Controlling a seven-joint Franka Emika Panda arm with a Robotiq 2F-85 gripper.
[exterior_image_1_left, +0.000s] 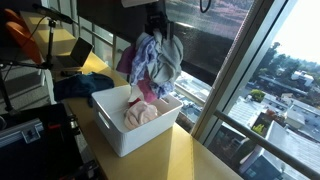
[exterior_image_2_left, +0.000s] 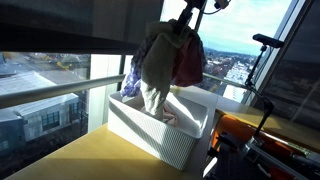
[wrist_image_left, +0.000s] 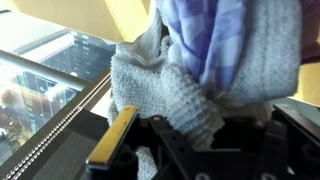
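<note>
A bunch of clothes (exterior_image_1_left: 152, 58) hangs in the air above a white ribbed basket (exterior_image_1_left: 122, 133), held from the top by my gripper (exterior_image_1_left: 156, 27), which is shut on the cloth. The bunch holds a grey knit piece, a purple-blue checked cloth and something pink. In the other exterior view the clothes (exterior_image_2_left: 165, 60) dangle over the basket (exterior_image_2_left: 160, 135) with their lower ends reaching inside it. The wrist view is filled with grey knit fabric (wrist_image_left: 165, 95) and checked cloth (wrist_image_left: 215, 40) pressed against the black gripper body (wrist_image_left: 205, 150). More pale and pink laundry (exterior_image_1_left: 140, 112) lies in the basket.
The basket sits on a yellow-wood table (exterior_image_1_left: 185, 158) beside a large window with a metal frame (exterior_image_1_left: 235, 70). Behind are a blue cloth (exterior_image_1_left: 85, 85), a chair and tripod gear (exterior_image_1_left: 40, 50). An orange seat and black stands (exterior_image_2_left: 265, 130) are close to the basket.
</note>
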